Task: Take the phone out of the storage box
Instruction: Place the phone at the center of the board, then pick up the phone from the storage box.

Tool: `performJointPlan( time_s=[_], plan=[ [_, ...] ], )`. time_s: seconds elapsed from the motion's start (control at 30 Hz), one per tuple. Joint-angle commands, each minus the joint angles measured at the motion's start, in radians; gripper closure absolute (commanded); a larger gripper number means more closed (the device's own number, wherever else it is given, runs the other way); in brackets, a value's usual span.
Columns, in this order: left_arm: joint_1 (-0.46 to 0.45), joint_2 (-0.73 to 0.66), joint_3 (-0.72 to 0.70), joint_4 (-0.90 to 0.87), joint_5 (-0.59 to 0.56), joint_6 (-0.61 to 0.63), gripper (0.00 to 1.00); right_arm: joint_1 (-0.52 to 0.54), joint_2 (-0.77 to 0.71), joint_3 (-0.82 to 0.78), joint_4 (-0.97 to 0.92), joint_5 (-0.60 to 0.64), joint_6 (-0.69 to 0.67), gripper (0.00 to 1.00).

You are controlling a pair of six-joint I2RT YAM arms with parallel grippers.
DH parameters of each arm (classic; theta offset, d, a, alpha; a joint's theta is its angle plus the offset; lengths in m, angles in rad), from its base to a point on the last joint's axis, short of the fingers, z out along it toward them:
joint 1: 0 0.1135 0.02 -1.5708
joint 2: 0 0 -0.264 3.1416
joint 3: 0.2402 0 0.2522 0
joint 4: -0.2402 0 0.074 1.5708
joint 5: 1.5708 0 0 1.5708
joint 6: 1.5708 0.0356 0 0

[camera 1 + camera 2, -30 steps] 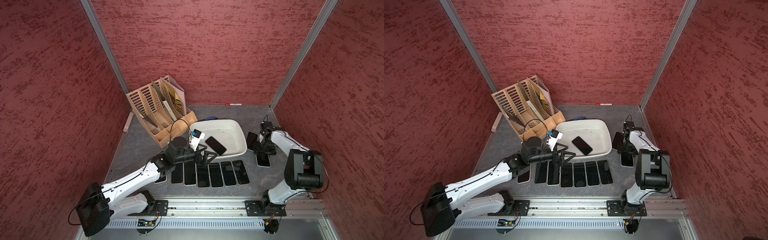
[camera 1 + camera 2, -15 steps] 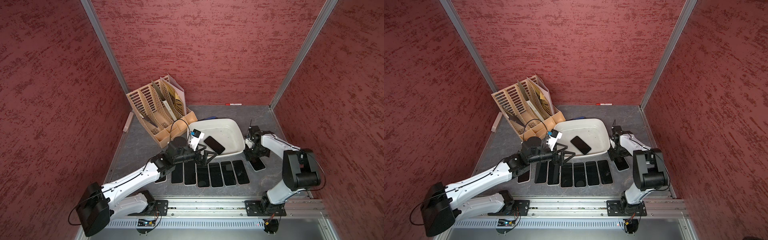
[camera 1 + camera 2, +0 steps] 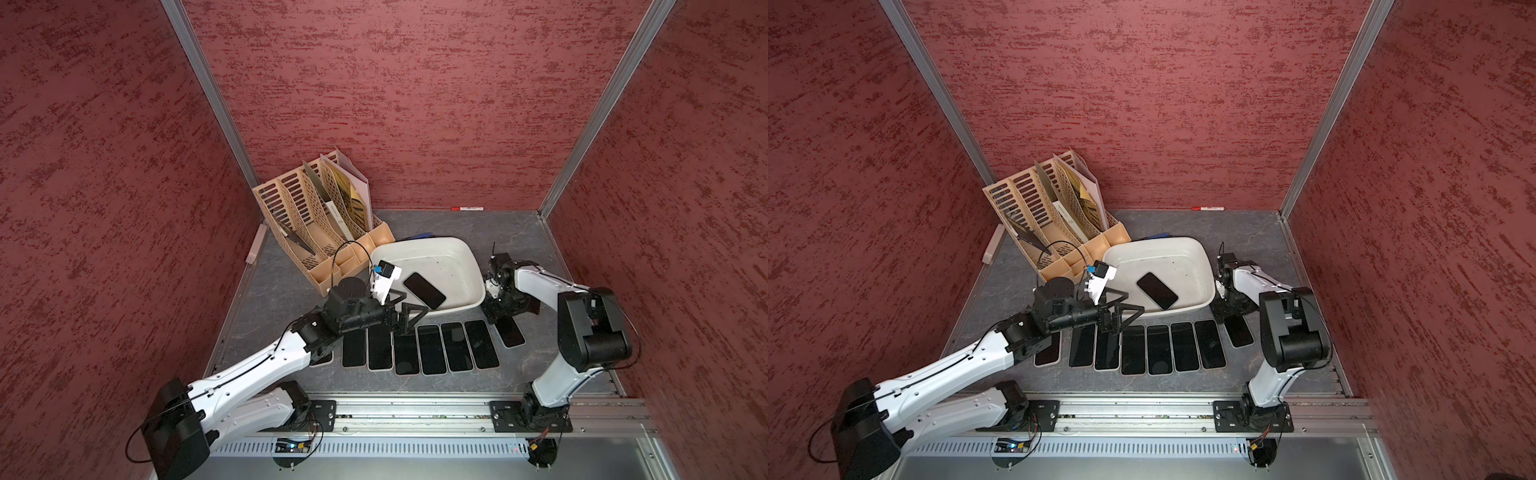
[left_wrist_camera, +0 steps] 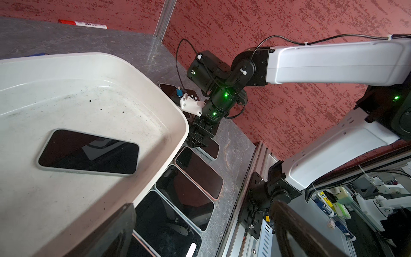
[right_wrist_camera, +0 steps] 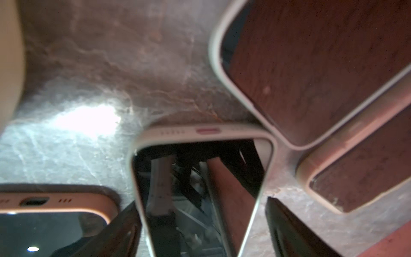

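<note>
One phone (image 3: 424, 290) lies flat, screen up and slanted, on the floor of the storage box (image 3: 436, 259), close to its front wall. The left claw (image 3: 410, 304) hovers spread wide over the box's front rim, holding nothing. The right claw (image 3: 509, 313) stands over another phone (image 3: 510, 332) on the counter (image 3: 511, 237) beside the box, its fingers parted and gripping nothing. The boxed phone looks stiff, thin, probably light, with slick glass. I would pinch it across its long pale-cased edges near the middle, because the flat face offers no purchase
</note>
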Motion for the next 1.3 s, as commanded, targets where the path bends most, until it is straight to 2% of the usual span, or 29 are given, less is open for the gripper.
performJointPlan(
  time_s=[0.0,0.23,0.47,0.53,0.57,0.6,0.67,0.73,0.77,1.07,1.27],
  plan=[
    [0.006,-0.012,-0.001,-0.031,-0.029,0.026,0.00,0.013,-0.031,0.008,0.002,0.015,0.007,0.02],
    [0.036,-0.011,0.003,-0.035,-0.043,0.020,0.00,-0.008,-0.129,0.022,-0.023,0.074,0.031,0.02],
    [0.069,-0.023,0.003,-0.033,-0.084,-0.016,0.00,-0.098,-0.323,0.074,-0.039,0.290,0.168,0.02],
    [0.086,-0.028,0.000,-0.028,-0.084,-0.028,0.00,-0.108,-0.364,0.126,-0.059,0.261,0.199,0.02],
    [0.098,-0.032,-0.001,-0.028,-0.080,-0.037,0.00,-0.109,-0.378,0.162,-0.073,0.207,0.218,0.02],
    [0.109,-0.035,-0.003,-0.030,-0.075,-0.043,0.00,-0.108,-0.384,0.195,-0.089,0.135,0.230,0.01],
    [0.138,-0.044,-0.010,-0.026,-0.036,-0.052,0.00,-0.098,-0.389,0.246,-0.094,-0.123,0.240,0.02],
    [0.167,-0.054,-0.019,-0.021,-0.004,-0.059,0.00,-0.059,-0.385,0.269,-0.078,-0.302,0.241,0.02],
    [0.181,-0.062,-0.023,-0.023,0.002,-0.066,0.00,-0.009,-0.377,0.278,-0.070,-0.318,0.246,0.01],
    [0.278,-0.164,-0.096,-0.012,0.039,-0.074,0.00,0.357,-0.152,0.343,0.014,-0.231,0.192,0.02],
    [0.293,-0.262,-0.141,-0.038,0.031,-0.063,0.00,0.462,0.077,0.438,0.030,-0.204,0.150,0.02]
  ],
)
